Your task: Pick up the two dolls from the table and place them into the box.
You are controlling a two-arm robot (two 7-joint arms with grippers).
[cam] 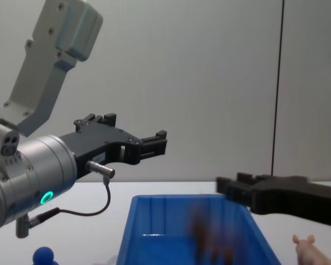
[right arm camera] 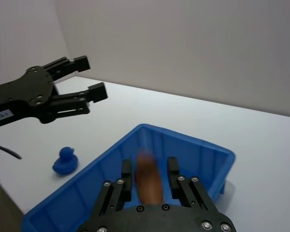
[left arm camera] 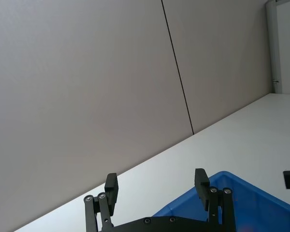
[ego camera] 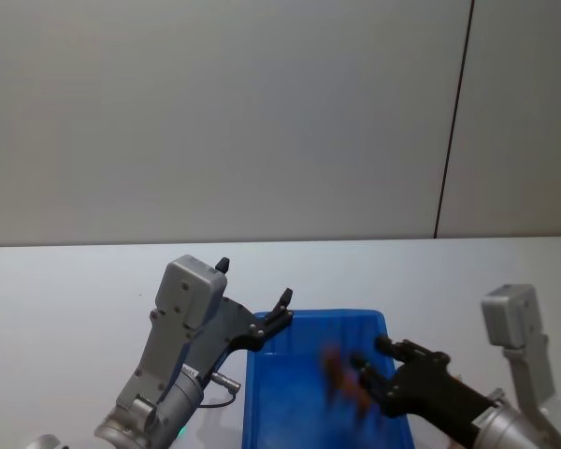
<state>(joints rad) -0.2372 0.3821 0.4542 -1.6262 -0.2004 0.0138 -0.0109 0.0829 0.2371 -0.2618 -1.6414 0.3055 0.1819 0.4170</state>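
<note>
The blue box (ego camera: 309,318) sits on the white table in front of me. My right gripper (ego camera: 369,360) hovers over its right half, fingers apart. The brown doll (right arm camera: 147,181) shows as a blur in line with those fingers in the right wrist view. In the chest view the brown doll (cam: 207,237) smears below the right gripper (cam: 226,187), inside the box (cam: 171,199). The pink pig doll (cam: 311,248) lies on the table right of the box. My left gripper (ego camera: 254,281) hangs open and empty above the box's left rim.
A small blue toy duck (right arm camera: 65,161) stands on the table left of the box; the same duck (cam: 44,255) shows low in the chest view. A plain grey wall with one dark vertical seam backs the table.
</note>
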